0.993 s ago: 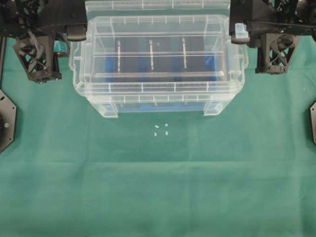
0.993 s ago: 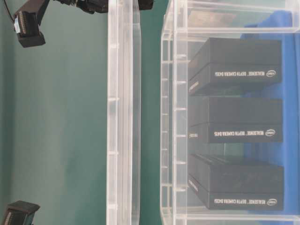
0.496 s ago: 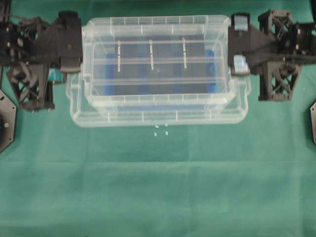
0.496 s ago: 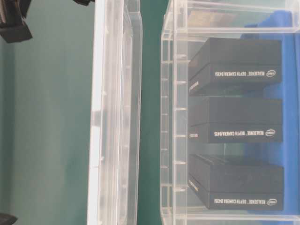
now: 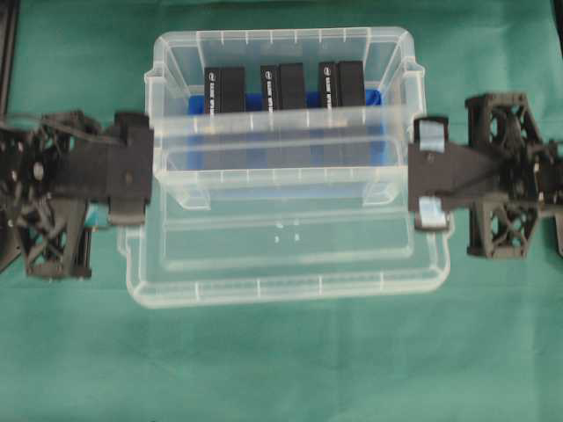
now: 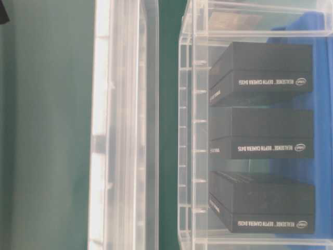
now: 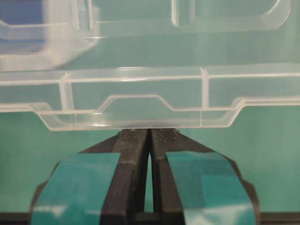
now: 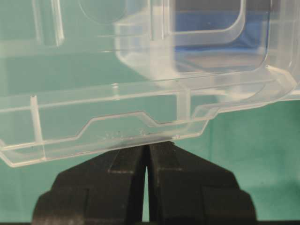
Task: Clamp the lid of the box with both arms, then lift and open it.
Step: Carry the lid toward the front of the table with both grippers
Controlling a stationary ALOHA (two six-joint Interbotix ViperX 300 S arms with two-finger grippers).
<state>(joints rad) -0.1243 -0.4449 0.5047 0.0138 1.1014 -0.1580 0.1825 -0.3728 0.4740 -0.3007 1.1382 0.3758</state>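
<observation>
The lid (image 5: 286,255) is held clear of the box (image 5: 281,53), its end edges resting on both arms' closed jaws.

Green cloth (image 5: 281,360) (faintly creased) covers the table.

My two arms reach inward from opposite sides, wrists level. Left pincer (image 7: 150,136), teal-taped, has its jaws pressed together under the lid (image 5: 286,259) edge; right pincer (image 8: 146,152) supports the opposite edge likewise.
</observation>
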